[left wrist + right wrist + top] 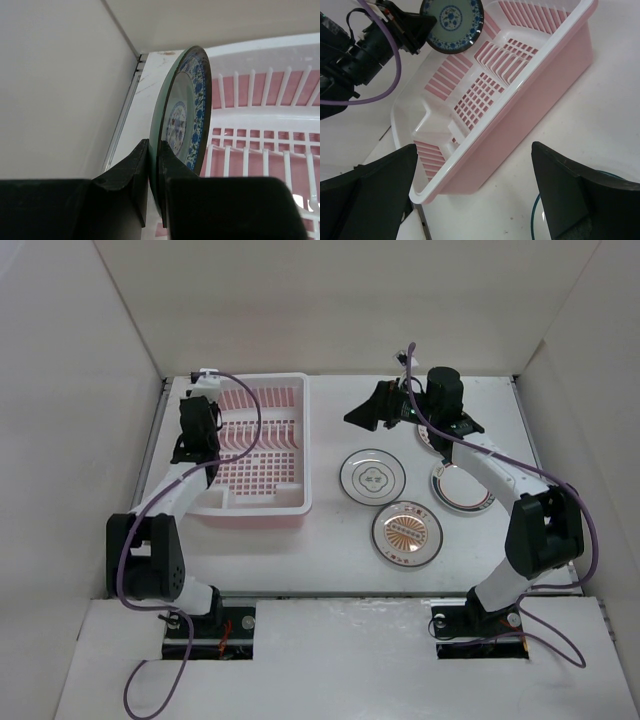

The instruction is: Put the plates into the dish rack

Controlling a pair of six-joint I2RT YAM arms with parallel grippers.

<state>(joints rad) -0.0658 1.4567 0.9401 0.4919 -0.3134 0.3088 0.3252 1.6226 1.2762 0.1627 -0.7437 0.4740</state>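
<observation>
L hand [154, 167] clamped on blue-patterned plate [189, 107], held on edge by far-left rim of the dish rack [260, 506], upright prob. so it slots between the ribs. R hand [474, 160]: fingers apart, empty, hovering just right of rack. Flat on bench [330, 565], right of rack: grey-ringed plate [372, 476], sunburst plate [406, 535], coloured-rim plate [458, 496]. Side wall [50, 75] sits close on the left, so little room that way.

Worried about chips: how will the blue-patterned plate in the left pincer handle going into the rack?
Likely stiff: the blue-patterned plate stands on edge, unbent, in the left pincer. Its glossy face may slip, since only the rim is pinched. Being round, it could roll or tip unless a dish rack slot catches it.
</observation>
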